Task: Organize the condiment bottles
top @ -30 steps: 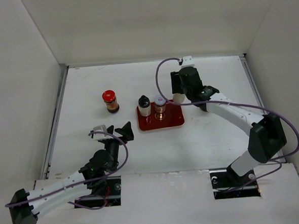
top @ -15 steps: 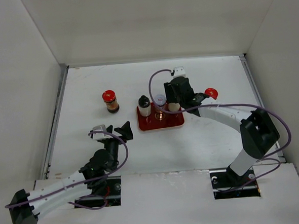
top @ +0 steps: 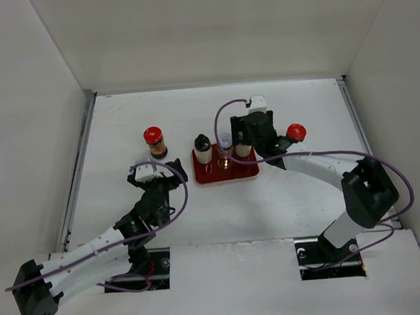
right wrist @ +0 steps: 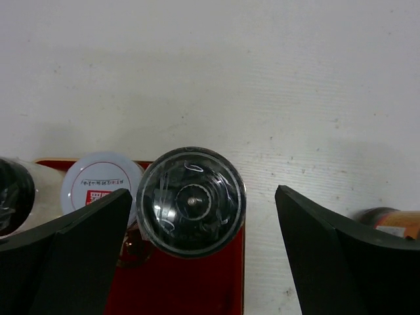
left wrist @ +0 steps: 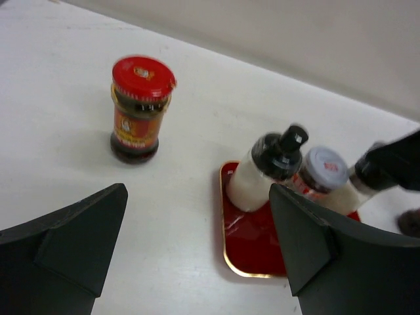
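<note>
My right tool (right wrist: 203, 197) is released, its fingers wide of the grey-lidded bottle (right wrist: 191, 200) standing on the red tray (right wrist: 197, 289) at lower centre. Left of it stand 1 silver-lidded jar (right wrist: 102, 182), its red print unreadable, and 1 black-capped white bottle (left wrist: 262, 174). My left tool (left wrist: 197, 210) is spread, grasping nothing. Upper left, the red-capped jar (left wrist: 139, 108) stands on the surface (left wrist: 79, 59), its label illegible. Another red-topped jar (top: 295, 132) stands right of the tray.
</note>
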Robot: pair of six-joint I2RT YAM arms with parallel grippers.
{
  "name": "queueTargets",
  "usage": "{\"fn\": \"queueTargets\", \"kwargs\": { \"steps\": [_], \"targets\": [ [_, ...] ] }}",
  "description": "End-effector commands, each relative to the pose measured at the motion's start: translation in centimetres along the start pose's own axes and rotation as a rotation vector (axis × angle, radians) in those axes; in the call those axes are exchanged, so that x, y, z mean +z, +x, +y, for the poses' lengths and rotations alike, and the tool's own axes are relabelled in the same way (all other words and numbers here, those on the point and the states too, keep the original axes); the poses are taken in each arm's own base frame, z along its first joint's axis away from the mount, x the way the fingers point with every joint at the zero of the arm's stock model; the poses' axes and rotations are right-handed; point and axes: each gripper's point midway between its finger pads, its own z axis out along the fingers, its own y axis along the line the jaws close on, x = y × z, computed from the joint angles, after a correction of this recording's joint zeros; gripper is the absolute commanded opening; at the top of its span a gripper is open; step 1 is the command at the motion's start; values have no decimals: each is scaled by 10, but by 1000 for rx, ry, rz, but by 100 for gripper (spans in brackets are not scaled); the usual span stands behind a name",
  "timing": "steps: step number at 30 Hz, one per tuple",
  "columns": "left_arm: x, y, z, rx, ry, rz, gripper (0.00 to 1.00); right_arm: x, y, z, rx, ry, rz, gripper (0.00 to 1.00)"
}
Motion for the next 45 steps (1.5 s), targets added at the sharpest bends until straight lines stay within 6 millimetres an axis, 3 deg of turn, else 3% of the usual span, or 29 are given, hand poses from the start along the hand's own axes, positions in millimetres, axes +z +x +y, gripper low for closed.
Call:
{"fn": "queueTargets", "kwargs": {
  "steps": [1,5,9,15,21,34,39,45],
  "targets": [
    [10,-48,-14,-57,-47,-33,91,-32,-56,-1,97,-27,-167,99],
    [27,-71,-15,-54,-113,-50,93,-51,-51,-9,105,-49,-171,100],
    [54,-75,-13,15,-184,-18,94,-63,-38,-21,135,-34,-190,100],
    [106,-54,8,69,-276,80,95,-69,-27,-24,151,-23,-225,100],
    [141,-32,31,75,-343,134,94,-69,-25,-25,151,-25,-233,100],
    [180,7,45,79,-355,249,92,-72,-28,-22,148,-39,-251,100],
    [181,15,46,86,-358,263,80,-71,-26,-21,148,-40,-248,100],
    [167,13,53,71,-375,231,45,-71,-25,-21,148,-40,-248,100]
  ]
}}
